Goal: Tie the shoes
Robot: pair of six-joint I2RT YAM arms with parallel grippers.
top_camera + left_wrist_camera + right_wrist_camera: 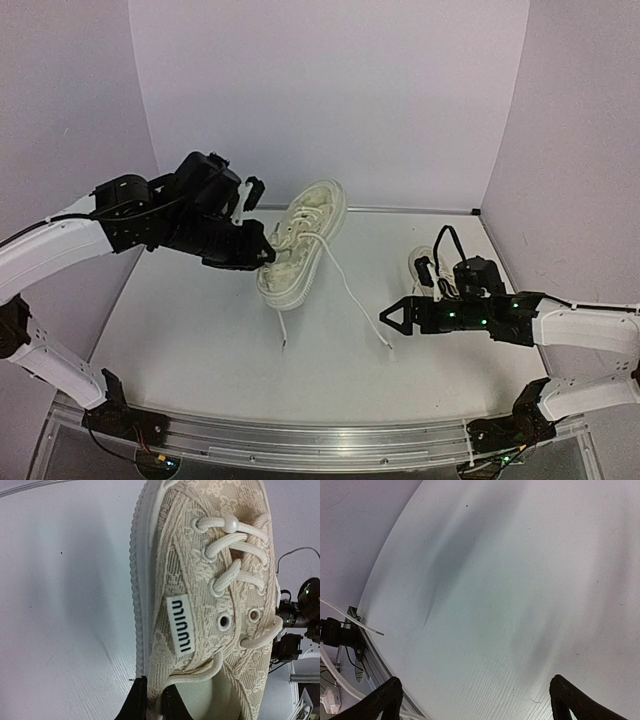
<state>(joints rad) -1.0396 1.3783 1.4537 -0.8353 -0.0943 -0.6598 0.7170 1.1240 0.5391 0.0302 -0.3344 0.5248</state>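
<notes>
Top external view:
- Left gripper [268, 252] is pinched on the held shoe [303, 243] at left-centre of the table [190, 330]. It grips the shoe's left flank.
- The shoe is tilted, its pale sole rim showing along the far and right edge. Whether it touches the table I cannot tell.
- Two laces [345, 290] trail toward the near side. One ends just near of the shoe; the other runs right, to near the right gripper [393, 318].
- Right gripper is spread wide and holds nothing. It sits low over the table, right of centre, well apart from the held shoe.
- The second shoe [421, 266] lies at far right, partly hidden behind the right arm.

Left wrist view:
- The held shoe [200, 595] fills the frame, toe pointing away.
- Left gripper [153, 692] has its two dark fingers [137, 702] pressed onto the collar wall beside the shoe opening.
- A label tab [181, 625] sits on the side of the shoe. The crossed laces [235, 545] carry a bead [230, 523].
- The table [60, 605] lies left of the sole.

Right wrist view:
- Right gripper [476, 680] is spread, with its fingers [380, 702] in the bottom corners.
- Only bare table [520, 580] lies between them; neither shoe is in this view.
</notes>
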